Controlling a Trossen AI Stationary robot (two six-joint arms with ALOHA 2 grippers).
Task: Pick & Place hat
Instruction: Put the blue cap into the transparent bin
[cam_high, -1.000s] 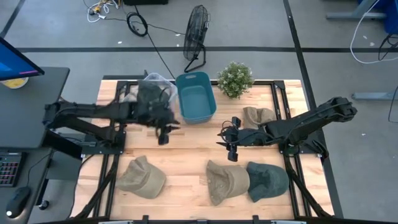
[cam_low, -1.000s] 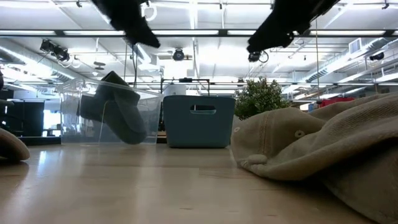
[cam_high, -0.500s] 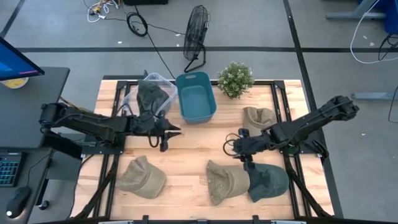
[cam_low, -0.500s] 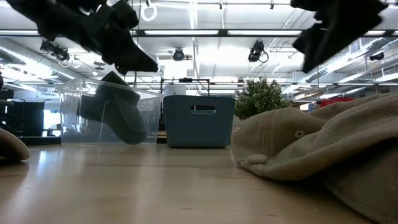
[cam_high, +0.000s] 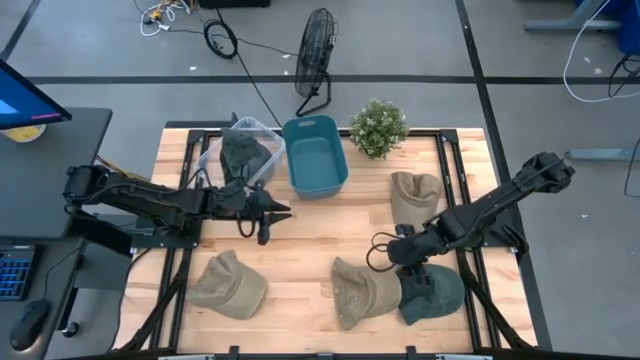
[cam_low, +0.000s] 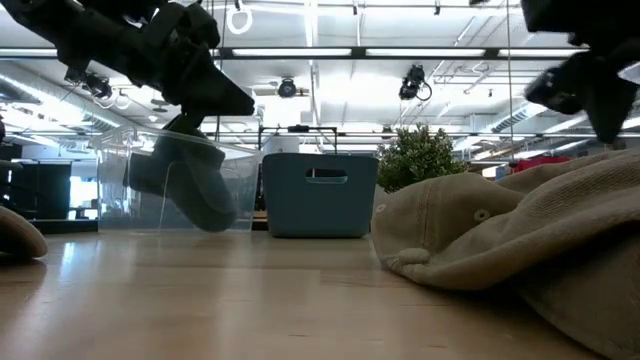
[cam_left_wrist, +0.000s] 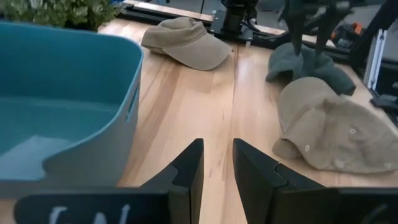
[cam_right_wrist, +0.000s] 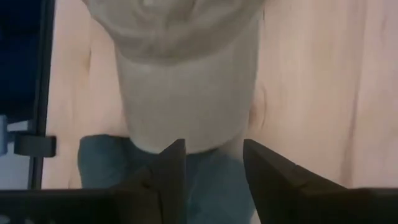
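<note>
A wooden counter seen from above holds four loose hats, a teal bin and a clear tub with a dark hat already inside. The right gripper hovers just over the dark green hat where it touches the tan hat at the near edge; its fingers stand apart, holding nothing. The left gripper hangs above bare wood in front of the tub, its fingers nearly closed, empty.

The likely risk: the two near hats overlap, so a downward pinch here may catch both brims or only a fold of cloth, letting the hat slip free on lifting.

The right wrist view shows what the overhead view cannot: a tan brim lies directly ahead between the fingers, with dark green cloth beside it. The left wrist view shows the teal bin's empty interior and a third tan hat far across the counter.
</note>
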